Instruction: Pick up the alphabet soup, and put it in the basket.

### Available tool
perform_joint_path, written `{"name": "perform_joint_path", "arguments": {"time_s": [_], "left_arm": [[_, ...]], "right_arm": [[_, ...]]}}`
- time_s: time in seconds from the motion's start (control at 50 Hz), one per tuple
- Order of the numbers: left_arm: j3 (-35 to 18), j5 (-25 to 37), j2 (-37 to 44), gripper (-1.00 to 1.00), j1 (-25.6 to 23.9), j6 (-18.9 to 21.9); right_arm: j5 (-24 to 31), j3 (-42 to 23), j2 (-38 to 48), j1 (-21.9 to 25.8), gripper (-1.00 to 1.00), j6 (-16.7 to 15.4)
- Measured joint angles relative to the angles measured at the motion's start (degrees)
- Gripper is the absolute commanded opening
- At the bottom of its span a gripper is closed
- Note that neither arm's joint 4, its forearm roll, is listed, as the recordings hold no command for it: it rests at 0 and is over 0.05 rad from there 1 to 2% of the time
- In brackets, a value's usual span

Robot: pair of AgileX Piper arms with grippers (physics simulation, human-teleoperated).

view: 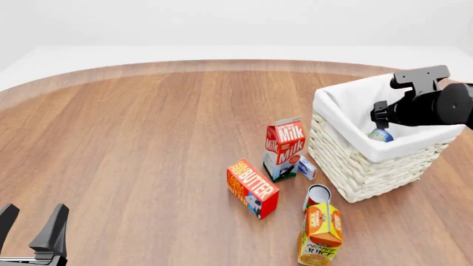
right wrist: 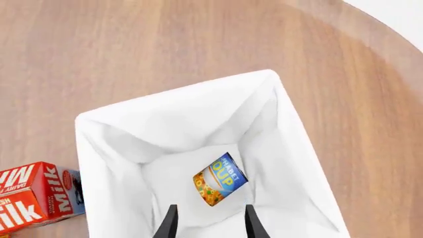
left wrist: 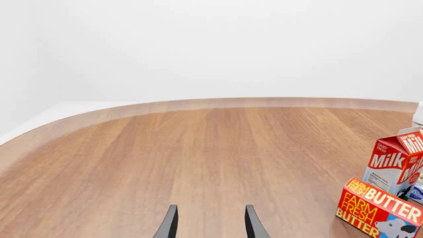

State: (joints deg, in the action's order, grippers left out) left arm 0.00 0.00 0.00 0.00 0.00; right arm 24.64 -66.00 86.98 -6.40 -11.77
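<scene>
- The alphabet soup (right wrist: 220, 179) lies on its side on the white lining at the bottom of the basket (right wrist: 106, 163). In the front view the can (view: 380, 134) shows just over the near rim, below the arm.
- Step in hand, as judged: placement is done; the can is released and only the withdrawal is left.
- The right gripper (right wrist: 208, 224) hangs above the basket interior with its fingers (right wrist: 169, 223) spread and holding nothing. The can sits beyond the fingertips, clear of both, roughly in line with the gap.
- Next move, as judged: raise the right arm straight up, clear of the cloth rim, without touching the lining or the can.
- The left gripper (left wrist: 208, 224) is spread and empty over bare table (left wrist: 165, 158), well apart from the basket. The milk carton (view: 284, 148) and butter box (view: 252, 188) stand beside the basket.
</scene>
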Motion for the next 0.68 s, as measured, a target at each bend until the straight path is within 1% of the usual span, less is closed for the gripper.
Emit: {"name": "perform_joint_path", "arguments": {"time_s": [0.68], "left_arm": [[0.0, 0.0, 0.0, 1.0, 0.0, 0.0]], "right_arm": [[-2.3, 9.6, -15.1, 0.7, 1.0, 3.1]]}}
